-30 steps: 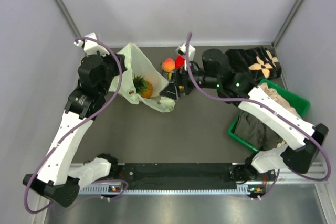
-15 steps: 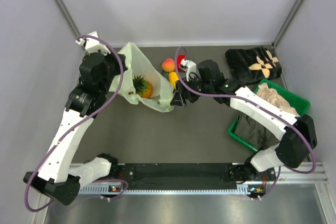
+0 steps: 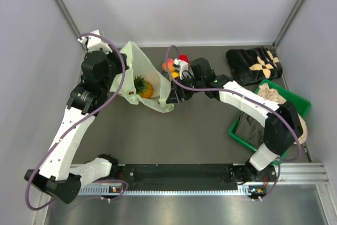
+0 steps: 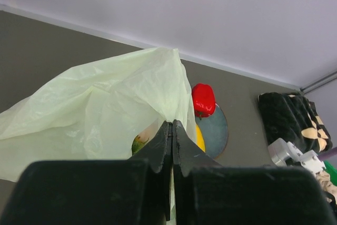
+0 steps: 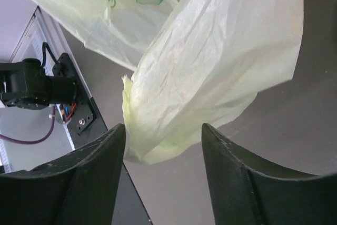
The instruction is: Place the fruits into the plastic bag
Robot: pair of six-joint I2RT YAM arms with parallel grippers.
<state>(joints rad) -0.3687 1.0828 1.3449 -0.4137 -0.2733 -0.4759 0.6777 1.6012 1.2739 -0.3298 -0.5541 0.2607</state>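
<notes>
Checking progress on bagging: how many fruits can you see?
4: pineapple inside the plastic bag; red fruit, yellow piece and mango beside it, outside. The right arm may hide more.

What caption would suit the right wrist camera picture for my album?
Open right gripper with its fingers either side of a hanging fold of the pale green plastic bag.

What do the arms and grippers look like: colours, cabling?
Both the left arm and right arm have white shells with black joint housings, each trailed by a looping purple cable. The left gripper and right gripper are matte black, blocky and angular.
</notes>
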